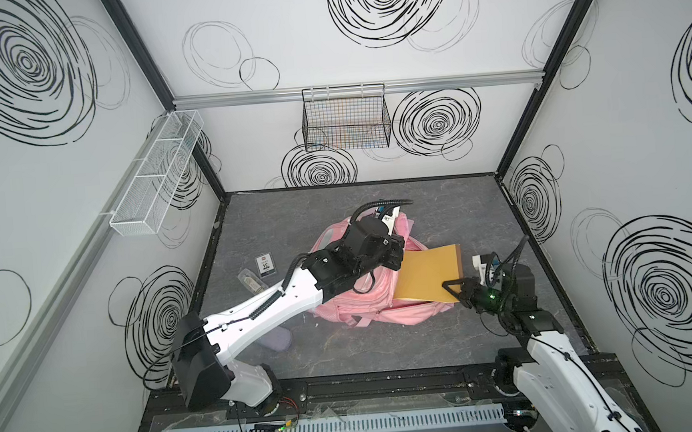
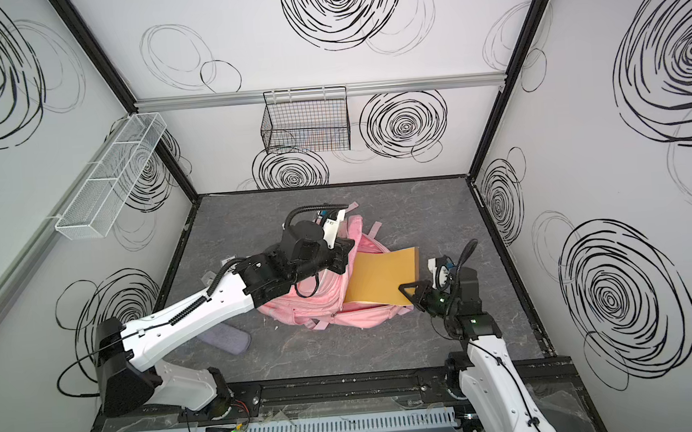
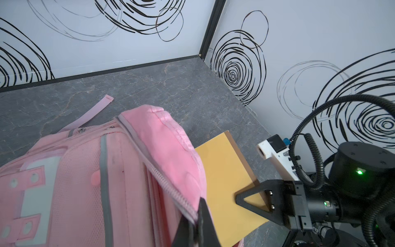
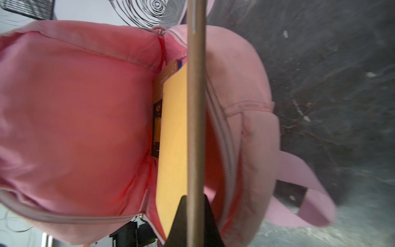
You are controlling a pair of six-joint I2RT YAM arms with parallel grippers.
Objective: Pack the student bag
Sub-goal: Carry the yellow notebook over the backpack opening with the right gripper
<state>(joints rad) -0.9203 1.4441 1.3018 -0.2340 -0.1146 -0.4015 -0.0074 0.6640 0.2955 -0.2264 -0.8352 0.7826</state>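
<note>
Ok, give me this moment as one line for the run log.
left gripper: shut on student bag zipper edge | right gripper: shut on yellow notebook | yellow notebook: partly inside student bag

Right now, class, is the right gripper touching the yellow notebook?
Touching. The left wrist view shows the right gripper shut on the yellow notebook, pinching its corner.

A dark grey marbled tabletop is shown in both top views. The student bag is laid down near its middle. A small labelled card and a clear packet are seen just left of the bag. A lilac pouch is placed by the bag's near-left corner.
</note>
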